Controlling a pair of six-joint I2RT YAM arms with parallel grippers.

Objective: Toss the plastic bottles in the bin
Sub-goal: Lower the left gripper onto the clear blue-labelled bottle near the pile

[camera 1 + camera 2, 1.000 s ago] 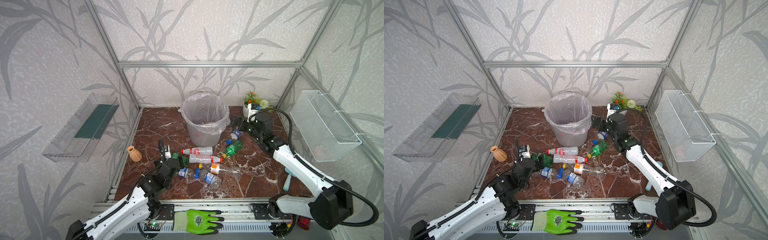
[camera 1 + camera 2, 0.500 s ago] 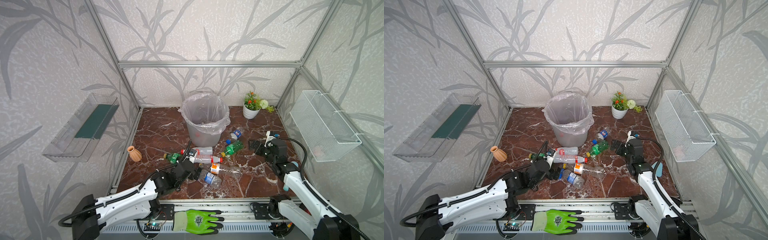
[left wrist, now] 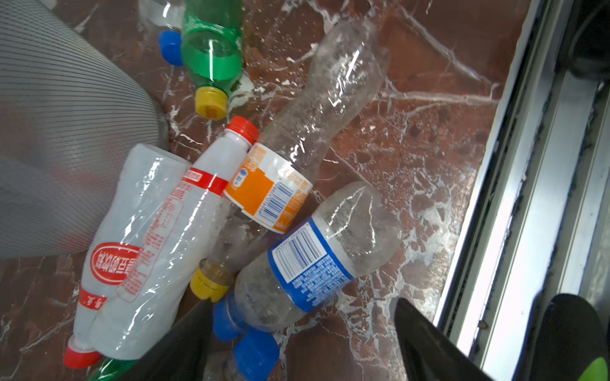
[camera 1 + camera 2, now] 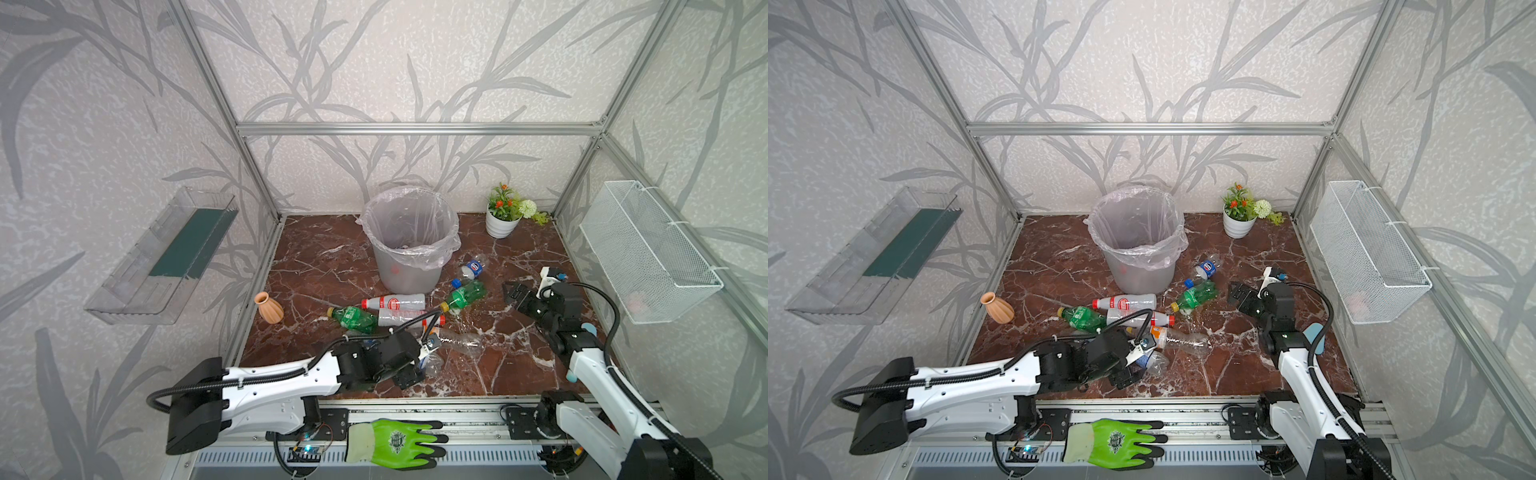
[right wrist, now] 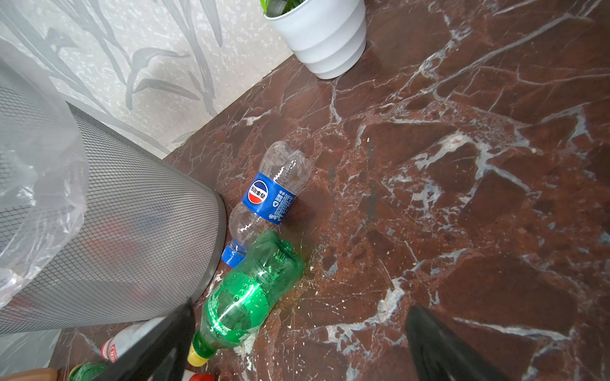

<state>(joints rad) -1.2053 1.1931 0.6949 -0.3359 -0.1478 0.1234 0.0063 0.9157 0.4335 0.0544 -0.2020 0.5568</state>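
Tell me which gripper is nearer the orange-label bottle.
Left. The left gripper hovers with the orange-label bottle just beyond its open jaws; the right gripper sits farther off to the right, beyond the green bottle.

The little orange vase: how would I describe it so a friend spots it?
Start at the tall grey bin at the back of the marble floor. Left of the bottles lying before it, by the floor's left edge, stands the vase: ribbed, terracotta, upright and alone.
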